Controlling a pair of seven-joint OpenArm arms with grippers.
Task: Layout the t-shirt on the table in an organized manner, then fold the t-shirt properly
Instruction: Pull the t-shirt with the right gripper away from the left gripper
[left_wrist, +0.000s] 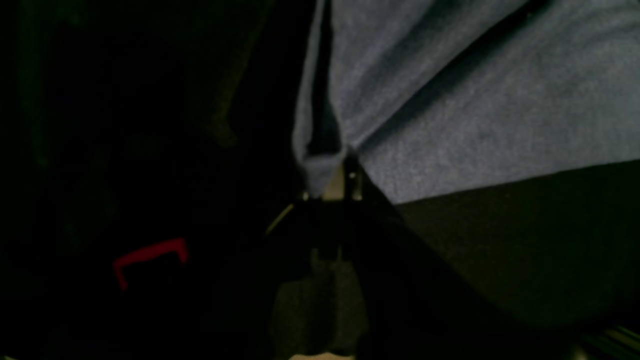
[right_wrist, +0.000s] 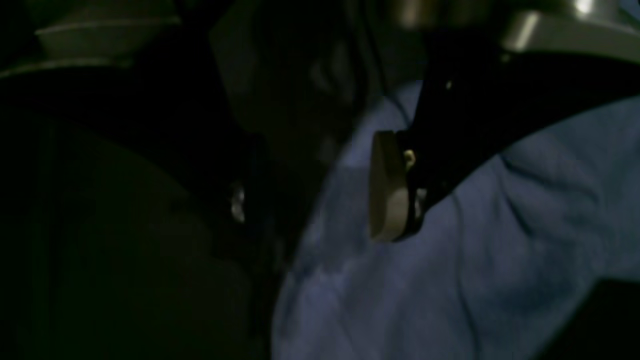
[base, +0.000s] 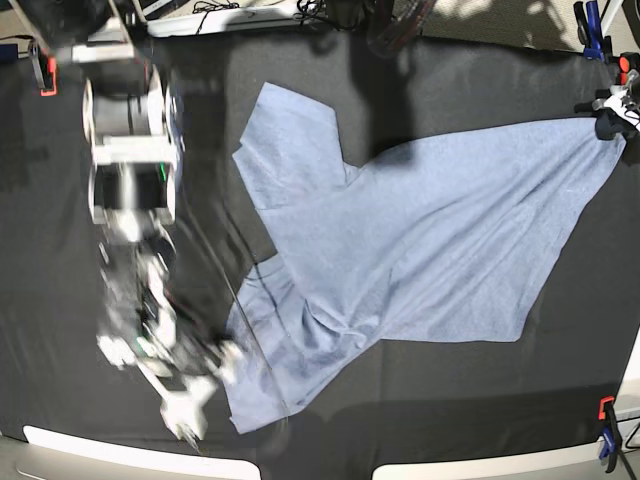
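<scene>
Here the t-shirt (base: 420, 250) lies spread and creased across the black-covered table (base: 450, 390), one corner drawn out to the table's far edge. The left end effector (base: 610, 115) pinches that corner between pressed-together jaws. The right end effector (base: 185, 400), blurred, stands spread beside the shirt's opposite edge, gripping nothing.

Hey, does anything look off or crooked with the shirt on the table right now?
Yes. The t-shirt lies askew and bunched: the left gripper pinches one corner, stretching it toward the table's far edge, while the opposite end is crumpled beside the open right gripper.
</scene>
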